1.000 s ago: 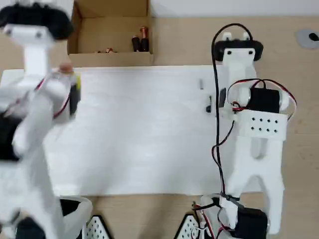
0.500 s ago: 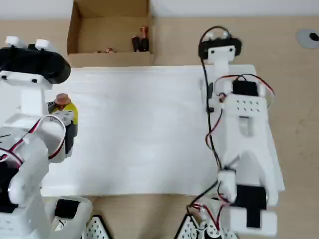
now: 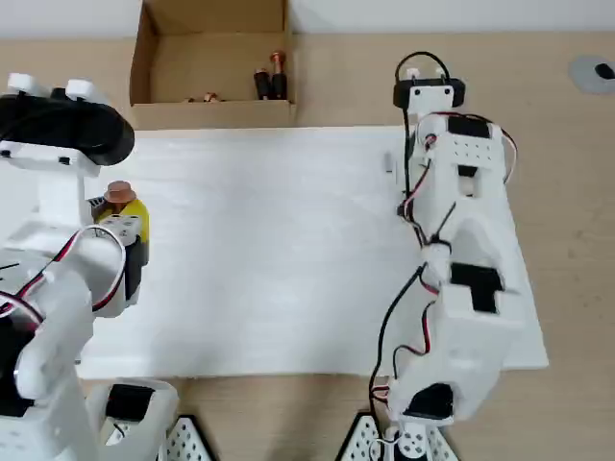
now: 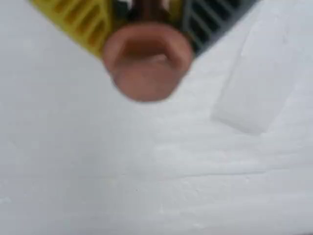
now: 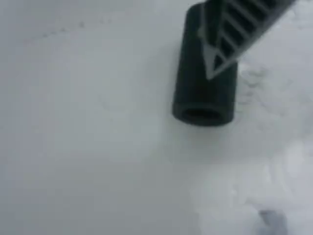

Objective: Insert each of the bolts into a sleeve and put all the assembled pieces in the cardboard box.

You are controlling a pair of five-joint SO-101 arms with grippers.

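My left gripper (image 4: 146,19) is shut on a copper bolt (image 4: 146,61), whose head pokes out between the yellow and dark fingers. In the high view this bolt (image 3: 119,192) hangs over the left end of the white foam sheet (image 3: 269,250). A black sleeve (image 5: 203,83) lies on its side on the foam. My right gripper (image 5: 210,63) stands open just above it, and one ribbed finger (image 5: 234,34) overlaps the sleeve. In the high view the sleeve (image 3: 405,206) peeks out beside the right arm. The cardboard box (image 3: 149,67) at the back holds assembled pieces (image 3: 274,77).
A small grey piece (image 3: 389,163) lies on the foam a little behind the sleeve. A flat white strip (image 4: 249,83) rests on the foam near the left gripper. The wooden table (image 3: 567,192) borders the foam on the right.
The right arm has stretched forward and swung slightly left, over the sleeve. The left arm drew back with the bolt a second ago and has hardly moved since.
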